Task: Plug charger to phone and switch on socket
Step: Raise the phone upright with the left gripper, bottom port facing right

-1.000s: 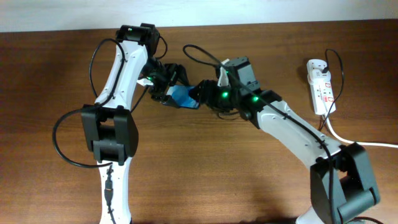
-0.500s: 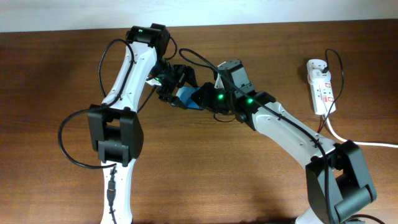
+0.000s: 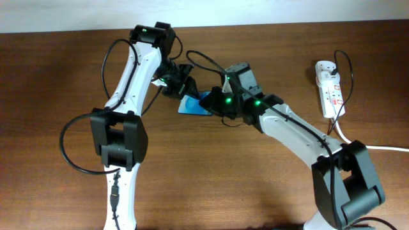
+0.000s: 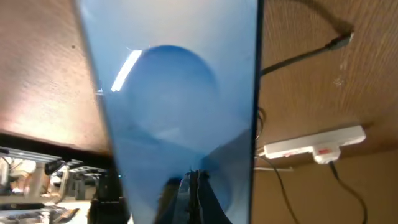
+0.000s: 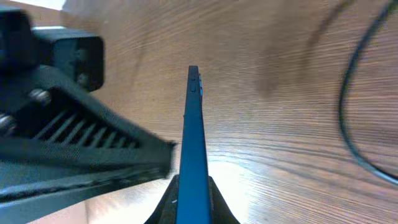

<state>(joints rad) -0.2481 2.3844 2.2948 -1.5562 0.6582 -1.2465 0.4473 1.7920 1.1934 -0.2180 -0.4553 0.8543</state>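
The phone (image 3: pixel 193 105) is in the upper centre of the overhead frame, blue screen showing, between the two claws. The left claw (image 3: pixel 174 84) is at its upper-left end and the right claw (image 3: pixel 213 102) at its right end. The socket (image 3: pixel 330 86) lies on the worktop (image 3: pixel 223 185) at the far right, well apart from the phone (its thick white cord (image 3: pixel 377 148) leaves by the right edge).

Left wrist view: the phone (image 4: pixel 180 93) fills the centre of the frame, screen toward the camera. The charger (image 4: pixel 311 53) lies on the worktop at upper right, its small plug apart from the phone. The socket (image 4: pixel 314 143) is at lower right. The left claw's fingers are visible at the bottom centre, clenched.

Right wrist view: the phone (image 5: pixel 194 130) stands edge-on in the centre of the frame. The right claw (image 5: pixel 193 200) is clenched on its lower end, one finger on each face. The left claw (image 5: pixel 68 149) fills the left side, its tip touching the phone's left face.
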